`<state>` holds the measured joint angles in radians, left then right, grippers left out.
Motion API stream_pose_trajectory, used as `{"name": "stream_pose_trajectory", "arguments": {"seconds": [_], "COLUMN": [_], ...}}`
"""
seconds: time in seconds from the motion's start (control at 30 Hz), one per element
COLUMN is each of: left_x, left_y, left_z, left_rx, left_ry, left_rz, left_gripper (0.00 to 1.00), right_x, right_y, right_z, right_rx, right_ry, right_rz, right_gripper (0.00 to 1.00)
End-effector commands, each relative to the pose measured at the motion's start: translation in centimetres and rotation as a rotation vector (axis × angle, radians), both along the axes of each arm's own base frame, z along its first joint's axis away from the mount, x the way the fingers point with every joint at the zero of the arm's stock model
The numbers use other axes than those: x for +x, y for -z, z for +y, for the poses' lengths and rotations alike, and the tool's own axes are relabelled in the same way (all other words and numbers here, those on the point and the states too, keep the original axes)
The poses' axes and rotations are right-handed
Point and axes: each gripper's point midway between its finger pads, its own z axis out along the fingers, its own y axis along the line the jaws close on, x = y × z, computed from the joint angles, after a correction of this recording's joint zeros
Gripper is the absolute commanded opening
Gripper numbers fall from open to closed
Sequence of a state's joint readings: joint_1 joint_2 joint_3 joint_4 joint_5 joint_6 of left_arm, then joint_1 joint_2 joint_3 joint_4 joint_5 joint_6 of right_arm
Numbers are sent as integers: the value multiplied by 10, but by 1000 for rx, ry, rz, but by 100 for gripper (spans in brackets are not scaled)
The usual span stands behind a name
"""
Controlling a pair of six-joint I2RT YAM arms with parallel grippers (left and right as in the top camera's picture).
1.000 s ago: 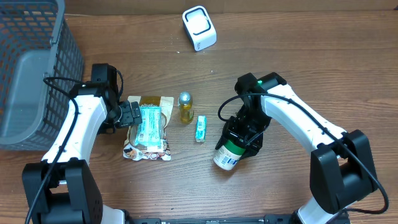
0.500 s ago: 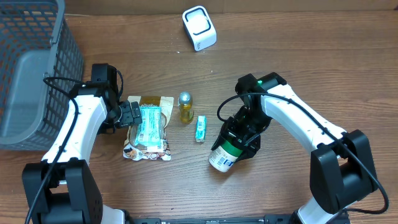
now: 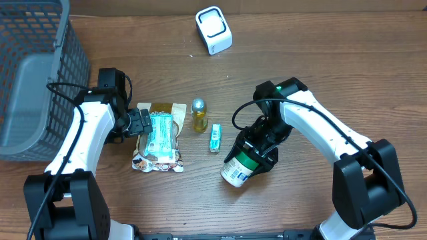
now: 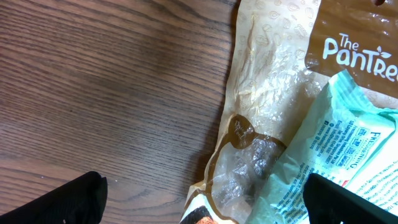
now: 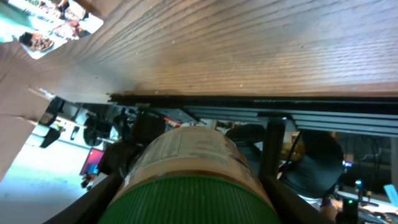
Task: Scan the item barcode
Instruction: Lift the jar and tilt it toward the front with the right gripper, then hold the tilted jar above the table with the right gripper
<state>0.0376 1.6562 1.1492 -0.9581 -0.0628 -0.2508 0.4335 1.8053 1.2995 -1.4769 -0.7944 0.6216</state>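
Right gripper (image 3: 255,155) pinching the green ribbed lid of a white jar (image 3: 235,171), one finger on each side of the lid. The jar is tilted, with its base toward the near edge of the wooden table (image 3: 320,67). Its printed label shows in the right wrist view, but whether the base touches the wood cannot be told. Left of the jar, a small teal carton (image 3: 215,137) lies flat. Farther left, a brown snack pouch (image 3: 159,155) lies flat with a teal packet (image 3: 161,132) resting on it. Left gripper (image 3: 141,124) at the pouch's left edge, jaws spread wide and holding nothing. Just beyond the carton, a small bottle (image 3: 198,115) with a silver cap and yellow contents. At far left, a grey mesh basket (image 3: 40,60). At the far edge, a white scanner (image 3: 213,30), well apart from the jar.
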Motion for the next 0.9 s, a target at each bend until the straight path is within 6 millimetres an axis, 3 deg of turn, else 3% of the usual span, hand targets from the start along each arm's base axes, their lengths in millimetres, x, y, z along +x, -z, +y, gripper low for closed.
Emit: {"name": "stream_pose_trajectory", "arguments": {"seconds": [0.0,0.27,0.87], "left_x": [5,5,5], "left_y": [-4,-4,-4], "left_z": [-1,0,0], "left_rx": [-6,-6,-6], "left_ry": [10,10,10], "left_rz": [-12,-12,-12], "left_gripper": [100,99,100], "right_x": [4,2,0], "right_y": [-20,-30,-30], "right_z": [11,18,17], "right_rx": [87,141,138], "right_ry": [29,53,54], "right_rz": [-8,33,40], "right_gripper": [34,34,34]}}
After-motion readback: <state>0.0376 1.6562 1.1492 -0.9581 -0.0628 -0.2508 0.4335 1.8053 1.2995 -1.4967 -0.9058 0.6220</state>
